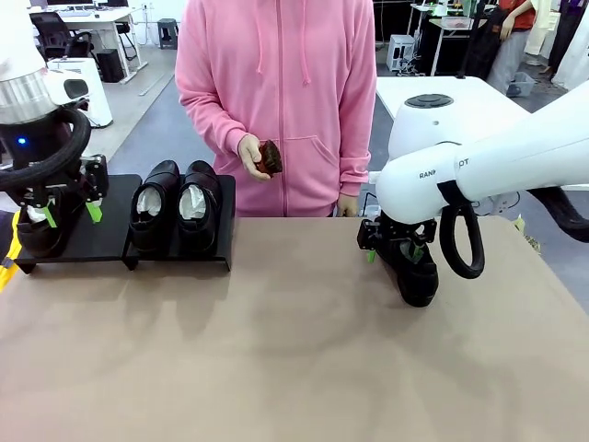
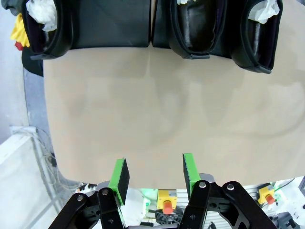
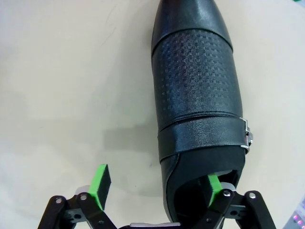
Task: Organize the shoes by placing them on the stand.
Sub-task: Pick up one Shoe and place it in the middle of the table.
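The last loose shoe, a glossy black leather dress shoe with a pebbled embossed vamp, a strap and a small silver buckle, sits on the tan table on my right side, well apart from the stand. In the right wrist view its long axis runs straight away from the camera, toe far and heel opening toward me. My right gripper is right at that heel end with the jaws spread wide: one green pad looks to be inside the opening, the other hangs outside over bare table beside the shoe. So the heel wall sits between the pads, and I'd say the next thing is just pinching that wall. The leather's slick and rounded, so I'd guess a shallow bite could slip.

Over on the low matte-black stand, two more of these shoes stand side by side on the panel nearer the middle, crumpled white paper stuffed inside. A fourth shoe is at the far left end of the stand, ahead and to the left of my left gripper. From the left wrist view that gripper's jaws are partway open with nothing between the pads.

The right arm is clearly the nearer one for the loose shoe. The person in the pink hoodie stands at the far side holding a small brown brush.
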Controlling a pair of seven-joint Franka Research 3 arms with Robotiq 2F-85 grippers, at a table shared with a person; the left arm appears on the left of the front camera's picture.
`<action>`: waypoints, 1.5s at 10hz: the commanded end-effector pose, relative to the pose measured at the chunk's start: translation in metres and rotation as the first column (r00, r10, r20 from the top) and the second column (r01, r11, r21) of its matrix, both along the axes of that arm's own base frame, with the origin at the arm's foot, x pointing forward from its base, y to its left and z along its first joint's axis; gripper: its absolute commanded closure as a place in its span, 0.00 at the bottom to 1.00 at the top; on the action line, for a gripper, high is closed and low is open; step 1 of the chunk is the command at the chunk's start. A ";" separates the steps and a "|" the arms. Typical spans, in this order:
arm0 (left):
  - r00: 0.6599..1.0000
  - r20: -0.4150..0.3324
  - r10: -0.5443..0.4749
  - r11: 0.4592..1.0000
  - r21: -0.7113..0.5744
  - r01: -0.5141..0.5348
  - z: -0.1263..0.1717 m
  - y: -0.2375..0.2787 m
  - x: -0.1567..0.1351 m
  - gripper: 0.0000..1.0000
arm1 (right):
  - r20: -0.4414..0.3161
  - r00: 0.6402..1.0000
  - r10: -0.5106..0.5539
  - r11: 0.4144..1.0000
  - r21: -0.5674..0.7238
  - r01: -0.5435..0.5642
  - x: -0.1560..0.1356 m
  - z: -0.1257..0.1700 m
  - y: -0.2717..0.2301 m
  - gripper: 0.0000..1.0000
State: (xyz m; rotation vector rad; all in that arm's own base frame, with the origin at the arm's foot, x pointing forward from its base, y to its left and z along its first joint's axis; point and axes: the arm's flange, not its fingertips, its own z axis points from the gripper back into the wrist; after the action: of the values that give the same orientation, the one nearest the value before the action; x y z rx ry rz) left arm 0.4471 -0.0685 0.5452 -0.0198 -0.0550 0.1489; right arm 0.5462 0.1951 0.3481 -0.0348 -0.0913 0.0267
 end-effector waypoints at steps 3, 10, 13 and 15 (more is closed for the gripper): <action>1.000 0.009 0.003 1.000 -0.004 -0.003 0.001 0.001 0.000 0.39 | 0.002 1.000 -0.006 0.999 -0.038 0.006 0.008 0.001 0.004 0.67; 1.000 0.009 0.003 1.000 -0.004 -0.003 0.001 0.001 0.000 0.39 | -0.009 1.000 -0.025 0.996 -0.084 0.024 0.009 -0.003 -0.005 1.00; 1.000 0.009 0.003 1.000 -0.004 -0.003 0.001 0.001 0.000 0.39 | 0.041 0.981 -0.188 0.982 -0.018 0.189 -0.002 0.034 -0.013 1.00; 1.000 0.009 0.003 1.000 -0.004 -0.003 0.001 0.001 0.000 0.39 | 0.111 0.950 -0.291 0.955 0.093 0.282 -0.044 0.092 -0.003 1.00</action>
State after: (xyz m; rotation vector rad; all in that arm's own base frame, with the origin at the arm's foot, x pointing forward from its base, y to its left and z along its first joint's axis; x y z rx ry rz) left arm 0.4473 -0.0683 0.5452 -0.0198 -0.0549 0.1494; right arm 0.5349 0.1848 0.4117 -0.0030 -0.1610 -0.2069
